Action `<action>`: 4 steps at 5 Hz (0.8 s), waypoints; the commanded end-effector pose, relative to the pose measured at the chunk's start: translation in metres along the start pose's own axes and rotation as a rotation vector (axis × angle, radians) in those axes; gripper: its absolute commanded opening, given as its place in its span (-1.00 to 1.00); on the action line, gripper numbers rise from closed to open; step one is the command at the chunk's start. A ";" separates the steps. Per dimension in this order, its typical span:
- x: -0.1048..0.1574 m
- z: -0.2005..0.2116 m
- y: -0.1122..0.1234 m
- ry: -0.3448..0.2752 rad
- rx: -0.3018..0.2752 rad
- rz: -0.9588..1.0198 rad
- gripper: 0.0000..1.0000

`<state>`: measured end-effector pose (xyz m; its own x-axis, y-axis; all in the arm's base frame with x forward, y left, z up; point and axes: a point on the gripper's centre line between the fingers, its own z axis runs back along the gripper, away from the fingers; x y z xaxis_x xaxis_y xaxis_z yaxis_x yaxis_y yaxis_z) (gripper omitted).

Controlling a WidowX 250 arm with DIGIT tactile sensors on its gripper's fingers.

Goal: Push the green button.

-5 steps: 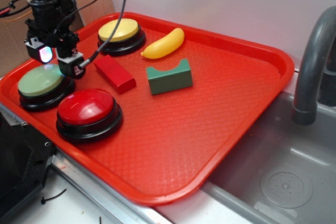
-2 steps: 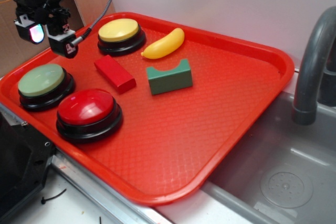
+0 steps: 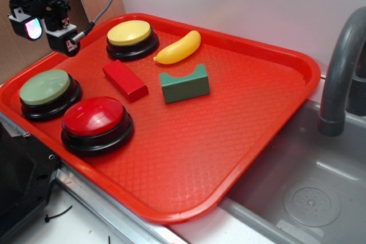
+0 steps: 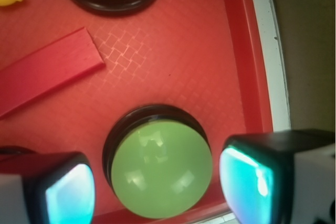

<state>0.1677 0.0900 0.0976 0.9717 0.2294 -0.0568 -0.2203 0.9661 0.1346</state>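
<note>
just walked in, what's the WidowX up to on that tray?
The gripper hangs in the air above the far left corner of the red tray, jaws apart and holding nothing. The green button sits below it, untouched right now; in the wrist view it shows between the two fingers. A second ago the gripper was low, right at that button, and it has risen since. The red button, yellow button, red block, green block and banana lie undisturbed.

On the tray (image 3: 269, 124), the green button (image 3: 44, 87) sits at far left, the red button (image 3: 93, 116) lower right of it, the yellow button (image 3: 130, 32) above; the block (image 3: 124, 79) lies between them, and the gripper (image 3: 47, 28) hangs at upper left.
</note>
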 end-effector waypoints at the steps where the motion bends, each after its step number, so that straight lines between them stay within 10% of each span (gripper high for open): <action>1: 0.005 0.021 0.003 -0.053 0.010 0.001 1.00; 4: 0.005 0.035 -0.006 -0.040 -0.004 -0.031 1.00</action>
<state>0.1704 0.0774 0.1176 0.9775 0.1981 -0.0731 -0.1874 0.9735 0.1313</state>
